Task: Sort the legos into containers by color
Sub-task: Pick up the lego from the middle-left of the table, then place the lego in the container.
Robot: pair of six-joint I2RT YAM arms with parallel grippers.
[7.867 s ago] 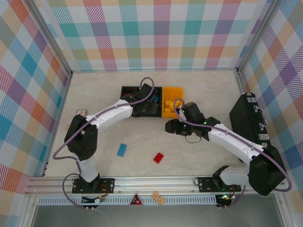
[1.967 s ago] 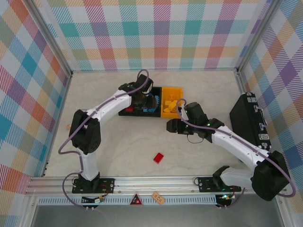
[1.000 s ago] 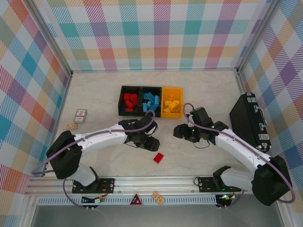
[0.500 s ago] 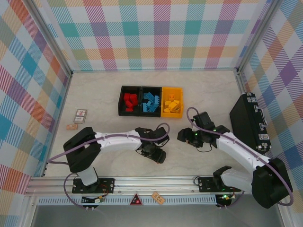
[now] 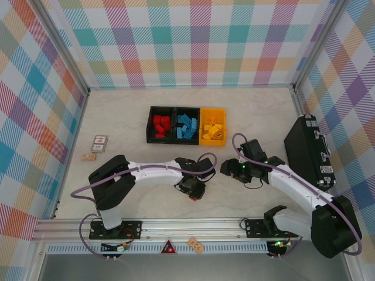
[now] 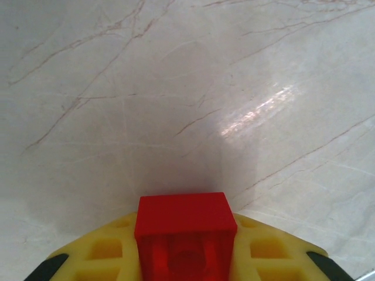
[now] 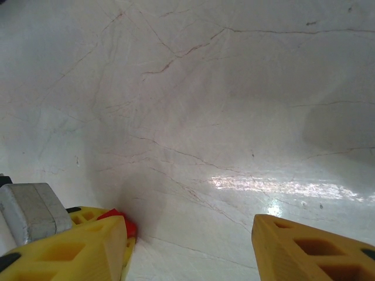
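The left gripper point(image 5: 192, 189) is reaching across the near middle of the table point(image 5: 129, 111), and it is clenching a red lego point(image 6: 183, 213). In the left wrist view the brick is sitting squarely between the yellow fingers point(image 6: 108, 253), with its front edge poking out past them. Ahead of it, bare marble is running on with nothing in the way. From above, the held brick is hanging near the table's front rail point(image 5: 193, 223).

The right gripper point(image 5: 229, 168) is hovering just to the right of the left one, with a narrow gap of bare table between the two. Its fingers point(image 7: 64, 252) are standing apart with nothing between them, only open marble.

The containers point(image 5: 149, 126) are lying in a row toward the back centre, well apart from both grippers. Red legos are filling the left black bin, blue ones the middle black bin, and yellow ones the yellow bin point(image 5: 203, 112) at the right end. A broad strip of clear table is stretching between the row and the left gripper.

A black case point(image 5: 307, 146) is lying along the right edge, close beside the right arm's forearm. A small card point(image 5: 100, 143) is resting near the left wall.
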